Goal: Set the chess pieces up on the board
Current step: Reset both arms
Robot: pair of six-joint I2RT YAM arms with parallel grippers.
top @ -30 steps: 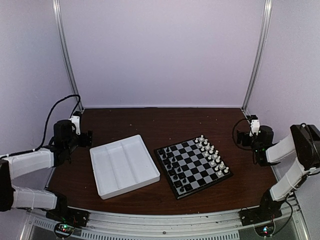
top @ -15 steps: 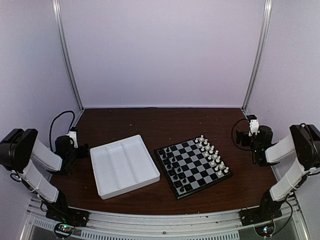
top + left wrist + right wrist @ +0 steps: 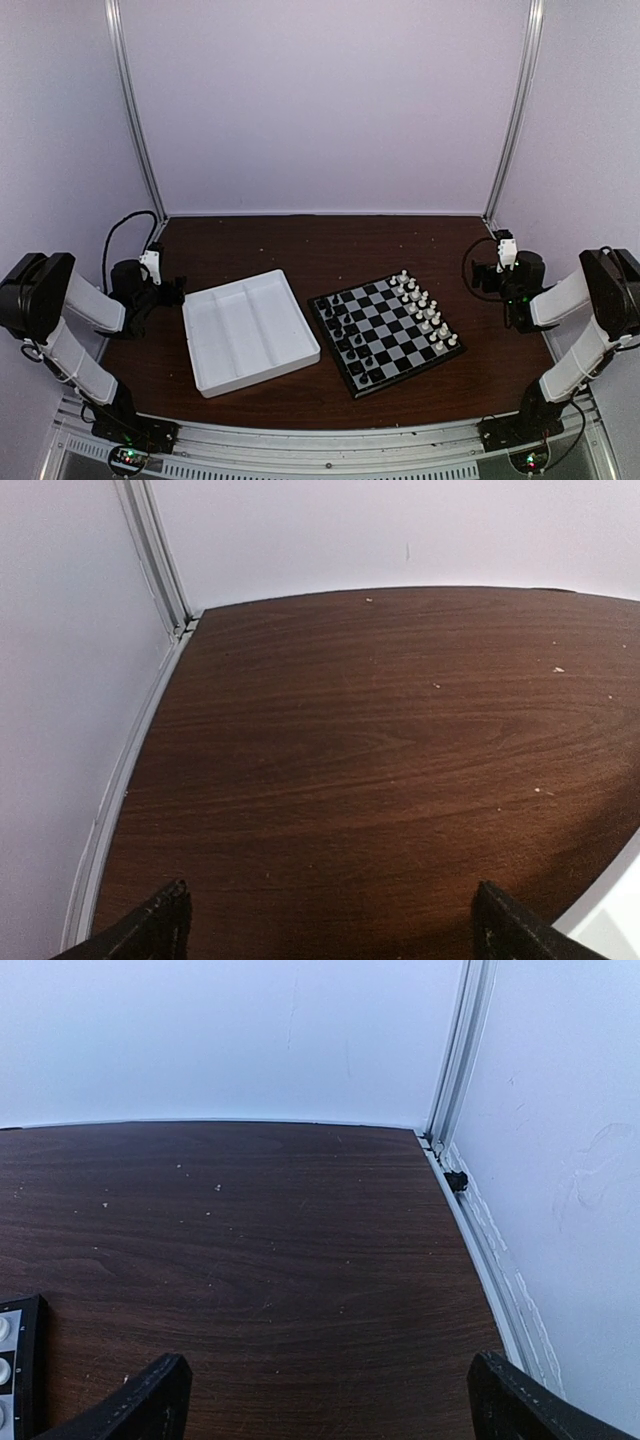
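The left gripper [image 3: 172, 291] and right gripper [image 3: 480, 274] stand spread apart, gripping nothing, at opposite table [image 3: 300, 240] edges, while the black pieces [image 3: 345, 335] occupy the left side of the board [image 3: 388, 336].

left arm [image 3: 85, 372]: rounded white links, black joint housings | right arm [image 3: 572, 368]: same white-and-black build | wrist cameras [image 3: 152, 262]: small white blocks | cables [image 3: 118, 232]: thin black loops at each wrist | bases [image 3: 135, 437]: black, tiny green and red lights | left fingers [image 3: 158, 930], right fingers [image 3: 150, 1397]: matt black, angular tips
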